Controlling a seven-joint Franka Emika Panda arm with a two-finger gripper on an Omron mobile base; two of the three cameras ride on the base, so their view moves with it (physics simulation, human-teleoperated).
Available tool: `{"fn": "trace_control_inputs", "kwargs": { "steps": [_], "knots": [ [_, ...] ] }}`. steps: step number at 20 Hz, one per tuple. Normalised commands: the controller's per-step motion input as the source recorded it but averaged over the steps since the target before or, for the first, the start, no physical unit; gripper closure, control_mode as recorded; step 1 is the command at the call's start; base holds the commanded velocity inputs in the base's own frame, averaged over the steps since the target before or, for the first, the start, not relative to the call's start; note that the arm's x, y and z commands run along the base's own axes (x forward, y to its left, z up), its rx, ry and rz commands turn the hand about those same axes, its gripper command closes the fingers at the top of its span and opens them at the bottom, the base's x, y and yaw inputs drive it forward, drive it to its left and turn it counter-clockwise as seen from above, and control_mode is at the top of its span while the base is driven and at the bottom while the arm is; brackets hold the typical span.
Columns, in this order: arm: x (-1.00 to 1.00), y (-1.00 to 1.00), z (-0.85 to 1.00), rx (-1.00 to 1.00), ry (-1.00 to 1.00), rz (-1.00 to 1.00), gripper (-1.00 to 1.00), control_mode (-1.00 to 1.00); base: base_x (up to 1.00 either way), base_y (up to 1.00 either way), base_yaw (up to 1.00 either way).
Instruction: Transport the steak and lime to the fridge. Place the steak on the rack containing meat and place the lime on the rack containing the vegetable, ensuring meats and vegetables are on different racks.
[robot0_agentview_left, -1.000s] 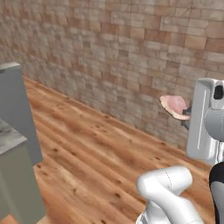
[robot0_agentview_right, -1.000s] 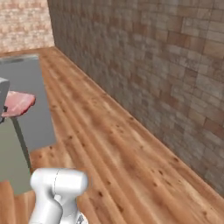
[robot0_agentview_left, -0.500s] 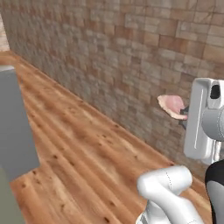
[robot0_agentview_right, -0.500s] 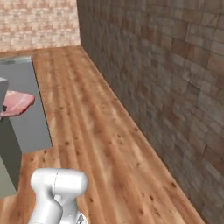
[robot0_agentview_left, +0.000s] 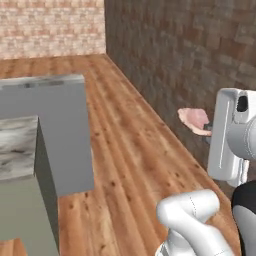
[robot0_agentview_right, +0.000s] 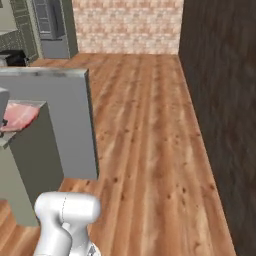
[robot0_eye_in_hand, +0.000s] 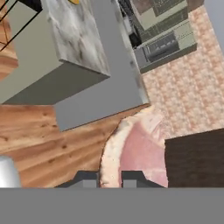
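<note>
One item is in my grip right now: the steak (robot0_eye_in_hand: 142, 153), pinched at its near edge between the two fingertips of the gripper (robot0_eye_in_hand: 109, 178), which is clamped tight on the thin slab. In the left base view the steak (robot0_agentview_left: 194, 120) juts out from the hand, held high above the wooden floor (robot0_agentview_left: 130, 150) and close to the brick wall (robot0_agentview_left: 190, 55). I judge it is carried up like this so it clears the grey counter block (robot0_agentview_left: 60, 130) while the base drives. The pink slab (robot0_agentview_right: 17, 116) also peeks in at the left edge of the right base view. What may be the fridge stands far off by the back wall, so I reckon I am mid-transport, with the lime to fetch afterwards.
</note>
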Motion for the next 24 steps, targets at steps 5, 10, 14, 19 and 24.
{"fn": "trace_control_inputs", "kwargs": {
  "steps": [5, 10, 14, 19, 24],
  "knots": [
    [0.0, 0.0, 0.0, 0.0, 0.0, 0.0, 1.0, 1.0, 1.0, -0.73, 0.55],
    [0.0, 0.0, 0.0, 0.0, 0.0, 0.0, 1.0, 1.0, 1.0, -1.0, 0.34],
    [0.0, 0.0, 0.0, 0.0, 0.0, 0.0, 1.0, 1.0, 1.0, -1.0, 0.32],
    [0.0, 0.0, 0.0, 0.0, 0.0, 0.0, 1.0, 1.0, 1.0, -1.0, 0.27],
    [0.0, 0.0, 0.0, 0.0, 0.0, 0.0, 1.0, 1.0, 1.0, -1.0, 0.16]
  ]
}}
